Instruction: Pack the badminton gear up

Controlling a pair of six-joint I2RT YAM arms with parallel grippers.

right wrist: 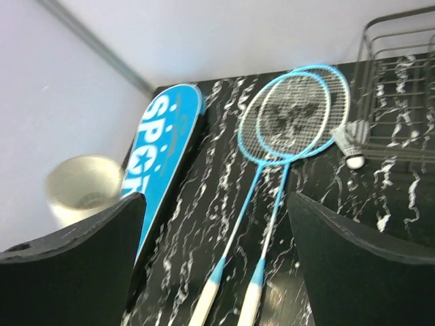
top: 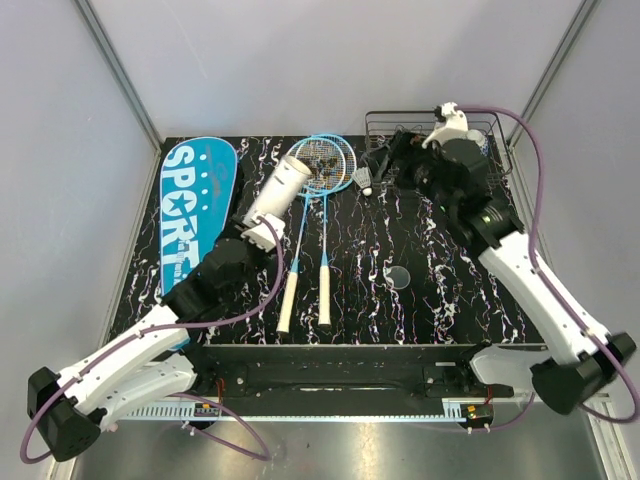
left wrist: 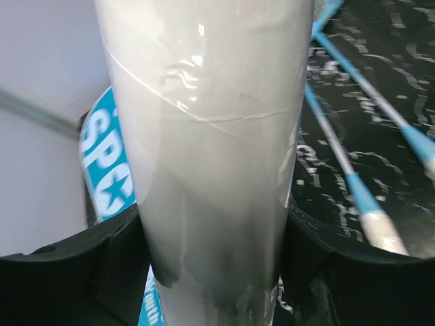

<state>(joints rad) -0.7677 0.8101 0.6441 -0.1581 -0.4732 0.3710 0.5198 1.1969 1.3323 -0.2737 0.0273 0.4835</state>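
My left gripper [top: 258,218] is shut on the lower end of the long white tube [top: 281,187], holding it tilted with its open mouth toward the racket heads. The tube fills the left wrist view [left wrist: 204,136] between my fingers [left wrist: 68,272]. Two blue-framed rackets [top: 322,165] lie side by side mid-table, white handles toward me. The teal "SPORT" bag [top: 190,210] lies flat at the left. A white shuttlecock [top: 366,181] lies right of the racket heads. My right gripper [top: 383,165] hovers open beside it; in its wrist view [right wrist: 217,265] I see the rackets [right wrist: 292,112], shuttlecock [right wrist: 352,144], bag [right wrist: 163,149] and tube mouth [right wrist: 85,187].
A black wire rack [top: 500,135] stands at the back right corner, behind my right arm, and shows in the right wrist view [right wrist: 401,75]. A small round translucent disc [top: 398,277] lies on the black marbled table [top: 450,300] right of the handles.
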